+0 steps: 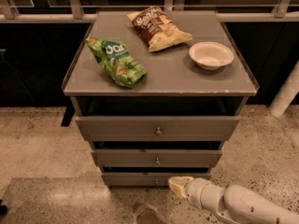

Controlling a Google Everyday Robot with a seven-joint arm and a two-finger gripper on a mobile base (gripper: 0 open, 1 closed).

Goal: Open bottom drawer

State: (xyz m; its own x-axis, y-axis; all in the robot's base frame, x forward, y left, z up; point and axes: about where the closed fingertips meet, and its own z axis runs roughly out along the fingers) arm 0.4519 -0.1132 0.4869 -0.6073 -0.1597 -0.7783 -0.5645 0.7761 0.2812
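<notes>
The bottom drawer [131,178] is the narrowest grey front, lowest on the cabinet, with a small round metal knob [156,181] at centre. My gripper [176,185] sits just right of that knob, at the drawer's front face, its cream fingertips pointing left. The white arm runs off to the lower right. I cannot make out whether it touches the knob.
Above are the middle drawer [156,158] and the top drawer [157,128]. On the cabinet top lie a green chip bag [117,59], a brown chip bag [158,28] and a white bowl [211,55]. Speckled floor surrounds the cabinet; a white post [286,94] stands at the right.
</notes>
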